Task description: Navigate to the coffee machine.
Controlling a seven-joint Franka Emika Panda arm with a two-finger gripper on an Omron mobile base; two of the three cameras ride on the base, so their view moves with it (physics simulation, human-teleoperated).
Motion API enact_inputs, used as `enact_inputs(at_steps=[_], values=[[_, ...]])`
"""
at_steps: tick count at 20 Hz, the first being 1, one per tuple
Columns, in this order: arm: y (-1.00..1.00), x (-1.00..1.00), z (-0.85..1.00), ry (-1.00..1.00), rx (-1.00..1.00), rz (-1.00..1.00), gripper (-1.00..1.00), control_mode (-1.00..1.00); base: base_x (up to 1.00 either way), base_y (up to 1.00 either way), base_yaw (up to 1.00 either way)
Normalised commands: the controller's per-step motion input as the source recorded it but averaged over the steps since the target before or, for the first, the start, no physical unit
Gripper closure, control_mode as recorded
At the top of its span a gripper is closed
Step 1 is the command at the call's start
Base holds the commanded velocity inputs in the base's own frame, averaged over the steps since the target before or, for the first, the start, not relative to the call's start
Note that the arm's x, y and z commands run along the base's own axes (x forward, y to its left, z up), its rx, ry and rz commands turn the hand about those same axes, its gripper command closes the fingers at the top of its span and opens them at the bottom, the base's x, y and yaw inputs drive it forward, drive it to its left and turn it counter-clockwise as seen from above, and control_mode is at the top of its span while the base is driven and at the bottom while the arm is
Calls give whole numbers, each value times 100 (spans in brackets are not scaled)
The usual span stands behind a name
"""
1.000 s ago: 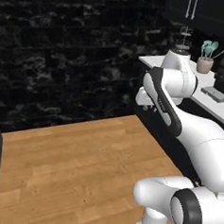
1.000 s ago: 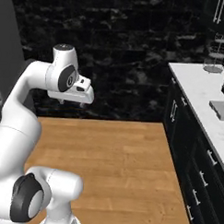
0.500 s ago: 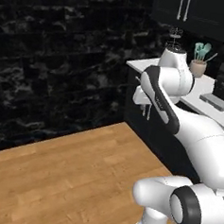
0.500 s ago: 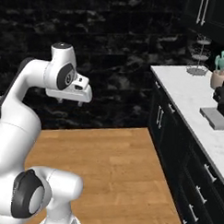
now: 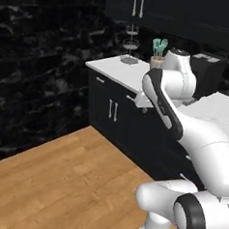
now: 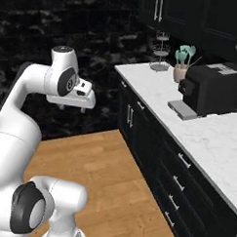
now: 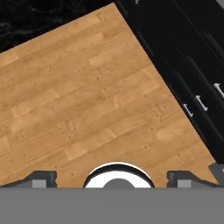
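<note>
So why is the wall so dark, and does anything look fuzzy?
In the right base view the black stone wall and cabinets swallow light, while the white counter and the coffee machine stand out; left base view is a bit soft all over; hand view shows the wooden floor evenly lit, without glare.

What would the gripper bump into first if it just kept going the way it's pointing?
Most likely the wooden floor. The gripper points down, its open tips over bare planks. The dark cabinets lie off to one side of that line, though depth is hard to judge.
</note>
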Motion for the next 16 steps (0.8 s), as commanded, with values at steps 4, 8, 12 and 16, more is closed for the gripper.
enact_inputs(at_steps=[4, 8, 12, 16], values=[[0, 0, 0, 0, 0, 0, -100, 100, 23, -36, -46], [0, 0, 0, 0, 0, 0, -100, 100, 31, -8, -41], [0, 0, 0, 0, 0, 0, -100, 100, 43, 0, -42], [0, 0, 0, 0, 0, 0, -100, 100, 70, 3, -35]])
